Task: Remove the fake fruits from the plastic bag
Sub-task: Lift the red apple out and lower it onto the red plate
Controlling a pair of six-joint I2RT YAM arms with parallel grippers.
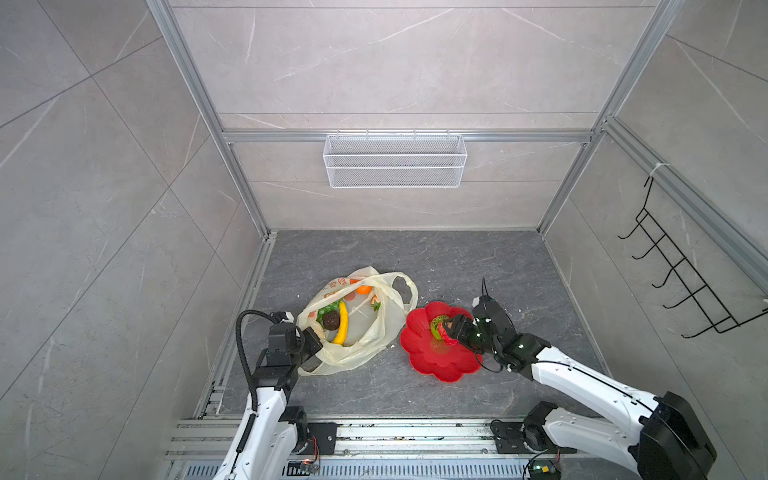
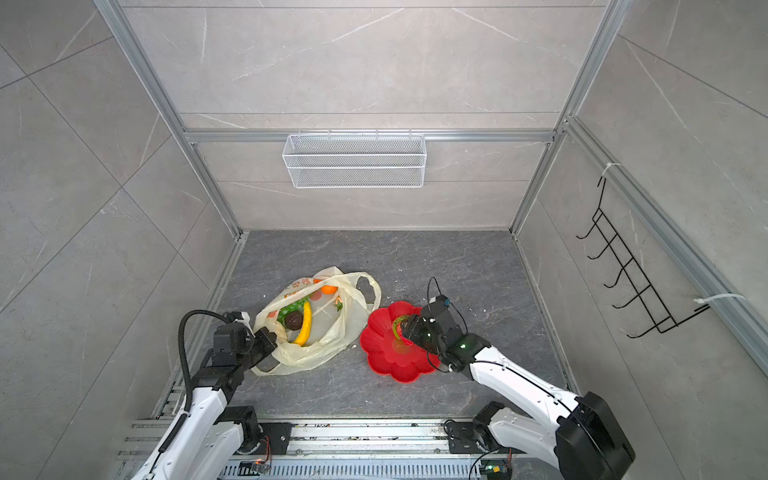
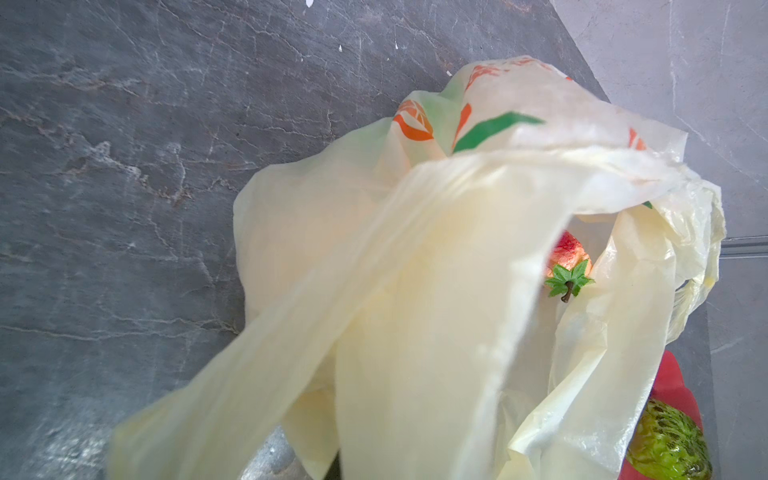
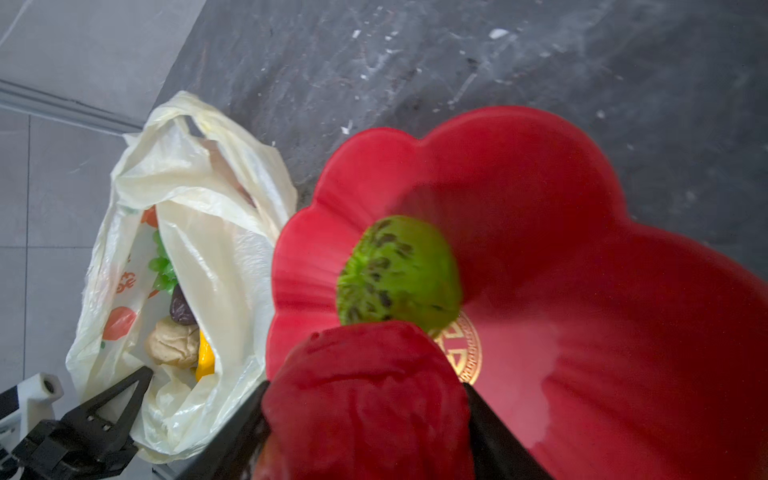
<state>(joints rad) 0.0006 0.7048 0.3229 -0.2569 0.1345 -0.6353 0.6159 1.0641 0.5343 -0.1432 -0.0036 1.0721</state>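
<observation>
**Red fruit over the plate, most of the load in the bag**

In both top views the bag (image 1: 388, 322) lies at nine o'clock from the plate (image 1: 436, 368), the two just beside each other. The left claw (image 1: 314, 338) is pinched together on the bag's rim at about seven o'clock, holding the mouth agape. The right claw (image 1: 452, 330) is clamped on a red fruit (image 4: 365, 386) over the plate, with a green ball (image 4: 399, 270) on the plate at ten o'clock from it. We cannot tell from the blurred wrist view whether the red fruit touches the plate yet.

In the bag we see the banana (image 1: 343, 324), a dark ball (image 1: 331, 321), grapes (image 1: 328, 309), an orange (image 1: 364, 289) and a strawberry (image 3: 567, 257).

What worries us:
- If the red fruit is let go from a height, it may strike the green ball, and either one may roll over the plate's low, scalloped rim.
- The film is thin and slack. If the left claw pulls or slips, the mouth may fold shut over the fruit.
- The next reach into the bag may catch film along with fruit and drag the whole bag toward three o'clock.
</observation>
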